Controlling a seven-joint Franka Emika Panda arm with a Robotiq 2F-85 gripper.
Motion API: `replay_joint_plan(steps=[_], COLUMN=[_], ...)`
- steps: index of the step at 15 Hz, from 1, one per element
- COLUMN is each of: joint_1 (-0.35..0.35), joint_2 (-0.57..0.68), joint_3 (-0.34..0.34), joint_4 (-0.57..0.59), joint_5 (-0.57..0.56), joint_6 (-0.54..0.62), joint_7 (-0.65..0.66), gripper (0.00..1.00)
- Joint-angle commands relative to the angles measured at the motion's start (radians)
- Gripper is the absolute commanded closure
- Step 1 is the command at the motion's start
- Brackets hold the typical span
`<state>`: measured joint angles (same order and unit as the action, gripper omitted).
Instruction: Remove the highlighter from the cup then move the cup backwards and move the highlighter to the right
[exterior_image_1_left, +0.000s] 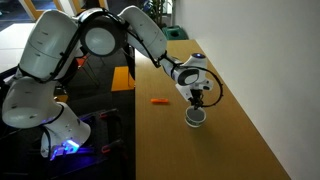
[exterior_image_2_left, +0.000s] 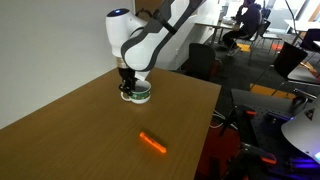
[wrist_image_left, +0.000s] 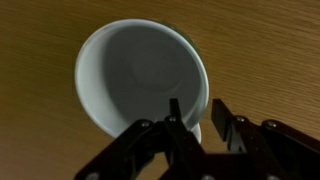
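1. One item looked done: the highlighter (exterior_image_1_left: 158, 101) (exterior_image_2_left: 151, 142) lay flat on the table (exterior_image_2_left: 60, 130), out of the cup (exterior_image_1_left: 196, 118) and well apart from it, in both exterior views.
2. Cup stood upright on the table, and the wrist view showed it empty. The gripper (exterior_image_1_left: 198, 103) hung directly over it.
3. Step in hand, my read: moving the cup backwards. The frames didn't show whether the rim was being taken or let go.
4. If taking:
   - centre the cup wall between the fingers and close squarely
   - slide it or lift it only barely
   - keep it upright and route it away from the highlighter
5. If letting go: open wider first, then rise straight up. Otherwise the inner finger could hook the wall and tip the cup.
6. Jaws were partly open and straddled the rim, one finger inside the cup and the other outside. A gap showed between the fingers and the wall, so I saw no firm pinch, though light contact couldn't be ruled out. Nothing else was held.
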<state>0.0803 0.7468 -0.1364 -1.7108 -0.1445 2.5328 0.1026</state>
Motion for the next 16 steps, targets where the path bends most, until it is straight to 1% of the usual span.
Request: replay_joint_plan(steps=[1,2,4,5,6,7,8,9,10,11,12,13,14,15,16], joint_1=[-0.019,-0.019,-0.019,-0.014,-0.01,-0.009,-0.005,-0.002,0.005,0.007,0.016,0.028,0.042,0.05,0.065], joint_2=[-0.067,-0.077,-0.104,-0.117,-0.137,-0.153,-0.175,-0.197,-0.226,-0.246,-0.276,-0.3,-0.329,-0.355,-0.377], joint_3=[0.017,0.016,0.019,0.015,0.014,0.016,0.016,0.017,0.016,0.019,0.019,0.013,0.011,0.015,0.013], joint_4=[-0.051,-0.06,-0.096,-0.114,-0.14,-0.161,-0.186,-0.213,-0.246,-0.274,-0.309,-0.336,-0.367,-0.394,-0.416], joint_5=[-0.001,0.0,0.001,0.001,0.0,-0.001,0.002,0.005,0.006,0.005,0.001,-0.003,-0.01,-0.012,-0.018], joint_6=[-0.031,-0.031,-0.018,-0.015,-0.013,-0.004,-0.008,-0.006,-0.006,0.006,0.01,0.012,0.015,0.017,0.015], joint_7=[-0.019,-0.015,-0.011,0.0,0.009,0.009,0.02,0.032,0.051,0.06,0.077,0.111,0.141,0.159,0.193], gripper=[0.51,0.52,0.46,0.41,0.34,0.35,0.33,0.26,0.27,0.25,0.2,0.19,0.06,0.06,0.03])
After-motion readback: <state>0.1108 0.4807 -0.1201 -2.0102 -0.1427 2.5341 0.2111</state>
